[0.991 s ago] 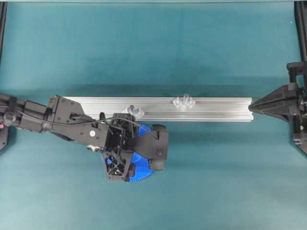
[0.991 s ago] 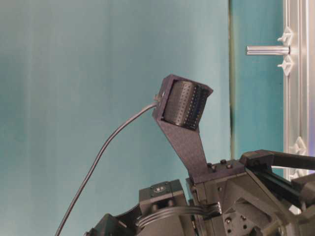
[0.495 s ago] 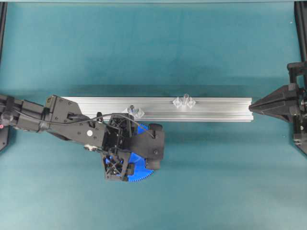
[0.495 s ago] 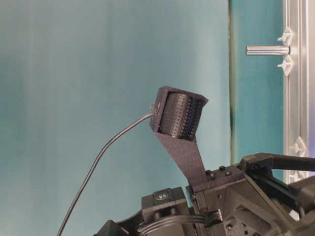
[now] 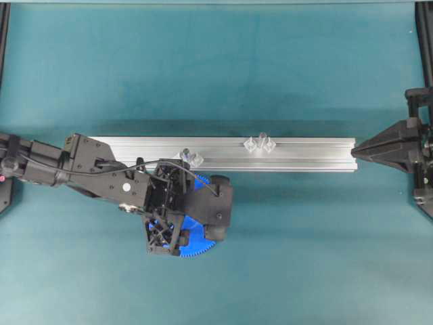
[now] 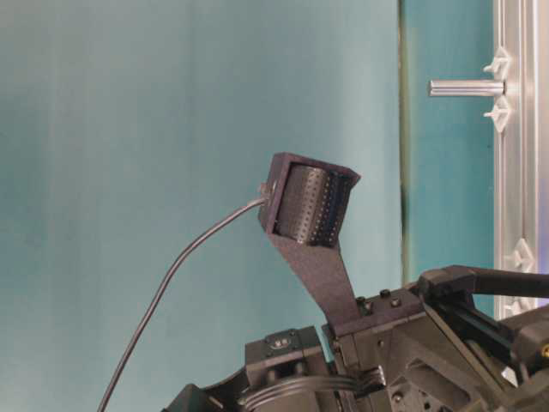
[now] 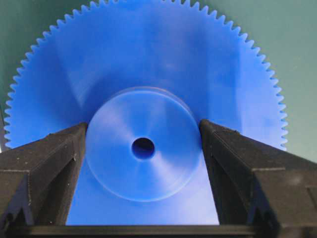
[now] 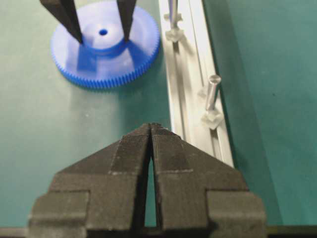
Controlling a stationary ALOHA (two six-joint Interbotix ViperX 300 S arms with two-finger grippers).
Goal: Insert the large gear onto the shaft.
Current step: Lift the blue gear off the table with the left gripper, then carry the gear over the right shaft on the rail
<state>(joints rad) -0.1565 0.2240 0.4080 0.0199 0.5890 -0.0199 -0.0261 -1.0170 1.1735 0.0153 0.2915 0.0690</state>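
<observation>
Even bright light; blurred foregrounds

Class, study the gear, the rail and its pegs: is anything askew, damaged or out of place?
Nothing stands out. The large gear lies flat and undamaged on the mat, the left pincer straddling its hub. Both pegs, the shaft included, stand upright on the straight aluminium rail.

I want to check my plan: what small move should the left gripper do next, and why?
Probably close a little more. The left gripper has one finger on each side of the large gear's raised hub, at or very near it, and the gear lies flat on the table.
</observation>
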